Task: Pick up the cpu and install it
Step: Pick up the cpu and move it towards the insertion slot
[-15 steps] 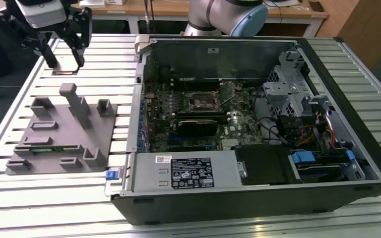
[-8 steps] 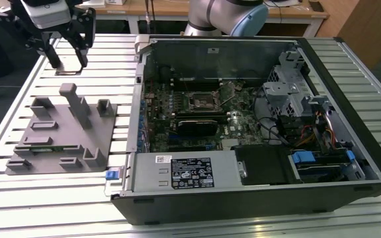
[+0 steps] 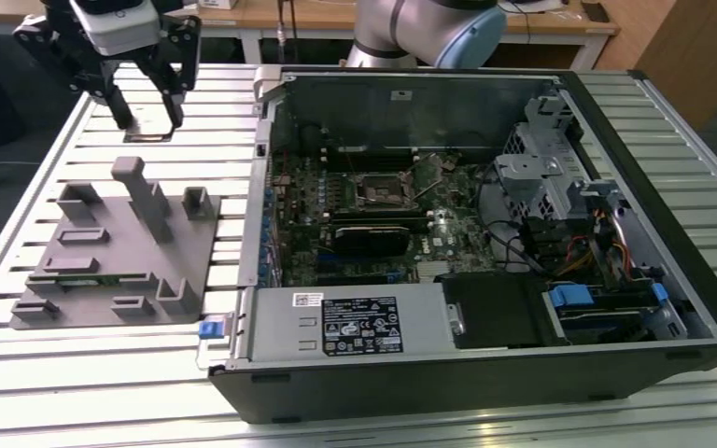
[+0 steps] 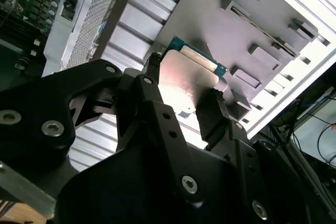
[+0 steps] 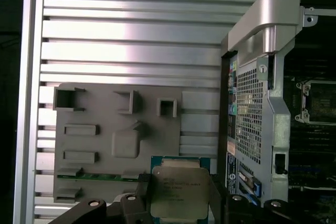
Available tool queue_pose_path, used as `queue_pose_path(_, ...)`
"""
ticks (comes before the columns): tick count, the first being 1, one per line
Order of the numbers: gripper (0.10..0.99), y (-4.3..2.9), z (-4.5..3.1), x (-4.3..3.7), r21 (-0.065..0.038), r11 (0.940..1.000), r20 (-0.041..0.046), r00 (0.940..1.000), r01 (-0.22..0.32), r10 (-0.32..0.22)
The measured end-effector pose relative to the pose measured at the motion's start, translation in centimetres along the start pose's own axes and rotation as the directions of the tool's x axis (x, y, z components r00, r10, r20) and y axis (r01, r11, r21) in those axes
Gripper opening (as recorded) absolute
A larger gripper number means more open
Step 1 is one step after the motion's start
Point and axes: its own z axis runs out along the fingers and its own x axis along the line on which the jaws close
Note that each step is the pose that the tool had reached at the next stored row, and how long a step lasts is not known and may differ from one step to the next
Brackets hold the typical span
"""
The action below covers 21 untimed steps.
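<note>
The black two-fingered gripper (image 3: pixel 147 117) is hovering above the slatted aluminium table (image 3: pixel 35 201) at the far end of the exterior view's left. It is holding the cpu (image 5: pixel 178 192), a small thin square chip with a silvery metal top and a green border. In both wrist views the fingers (image 4: pixel 212 111) are pressing on two opposite edges of the chip, with its metal top facing the cameras.

Below the chip, the grey plastic fixture (image 3: pixel 122 252) with upright blocks is lying flat on the table. The cpu is hanging clear above it and not touching it. To the exterior view's right, the open black computer case (image 3: pixel 484 373) is exposing the green motherboard (image 3: pixel 333 201). The square black socket (image 3: pixel 377 191) with its metal frame is sitting well apart from the gripper.

The grip is probably the weak point. The fingers are pinching only thin edges, so a jolt could tilt the chip or let it slip. A rotated or skewed chip would be meeting the socket off-square and could damage its contacts. The case's raised silver wall (image 5: pixel 262 77) is standing between gripper and socket, so a low path could be clipping it.
</note>
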Motion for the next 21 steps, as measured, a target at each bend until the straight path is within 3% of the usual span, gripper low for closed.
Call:
queue_pose_path(6,0.529,0.12,0.1,-1.89,0.0,1.0,0.0,1.0,0.0,0.0)
queue_pose_path(21,0.529,0.39,0.34,-4.69,0.0,1.0,-0.0001,1.0,0.0,0.0)
